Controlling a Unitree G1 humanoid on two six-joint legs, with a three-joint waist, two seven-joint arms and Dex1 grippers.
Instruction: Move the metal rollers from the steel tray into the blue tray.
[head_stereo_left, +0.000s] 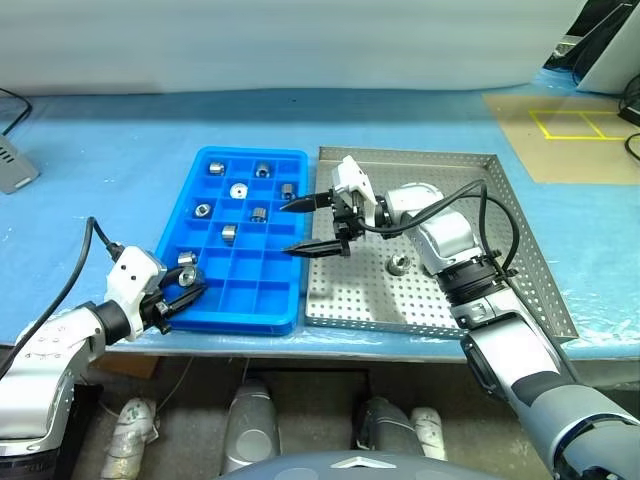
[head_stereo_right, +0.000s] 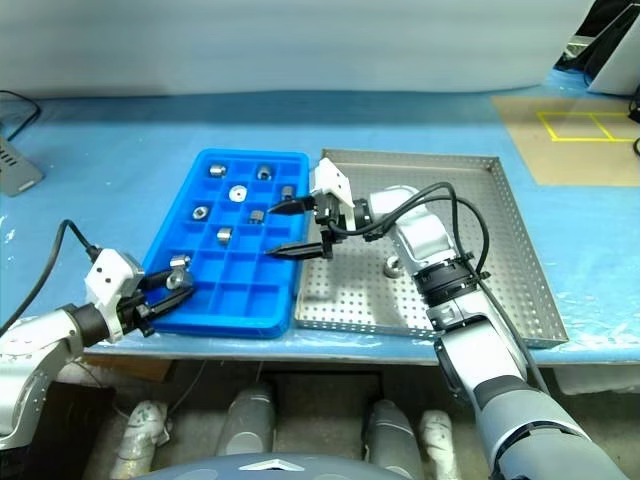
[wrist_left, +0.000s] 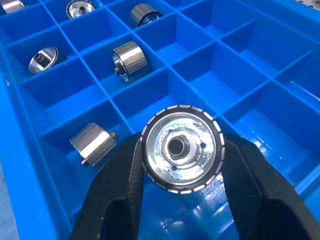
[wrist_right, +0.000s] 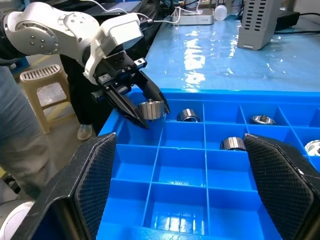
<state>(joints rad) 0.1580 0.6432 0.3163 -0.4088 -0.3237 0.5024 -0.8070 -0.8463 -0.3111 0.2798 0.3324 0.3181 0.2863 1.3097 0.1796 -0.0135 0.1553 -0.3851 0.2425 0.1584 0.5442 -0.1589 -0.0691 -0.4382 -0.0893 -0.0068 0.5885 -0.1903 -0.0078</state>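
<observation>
While I hold both arms over the blue-covered table (head_stereo_left: 120, 130), the large shallow steel tray with its perforated floor (head_stereo_left: 500, 270) lies on the right and the bright blue plastic tray of square compartments (head_stereo_left: 262, 292) sits touching its left rim. My right gripper (head_stereo_left: 300, 227) reaches leftward across that seam, its two black fingers spread wide and holding nothing, hanging above the right-hand compartments of the blue tray. My left gripper (head_stereo_left: 178, 297) sits at the near left corner of the blue tray, its fingers pinched on one small shiny ribbed metal roller with a hollow centre (wrist_left: 181, 148), which hangs just above the near-left compartments. One loose roller (head_stereo_left: 398, 265) remains on the steel tray, near the middle, just beside my right forearm and well apart from either set of fingers. Eight more rollers lie in separate compartments in the far and left part of the blue tray, one (head_stereo_left: 228, 234) nearest my left gripper.
</observation>
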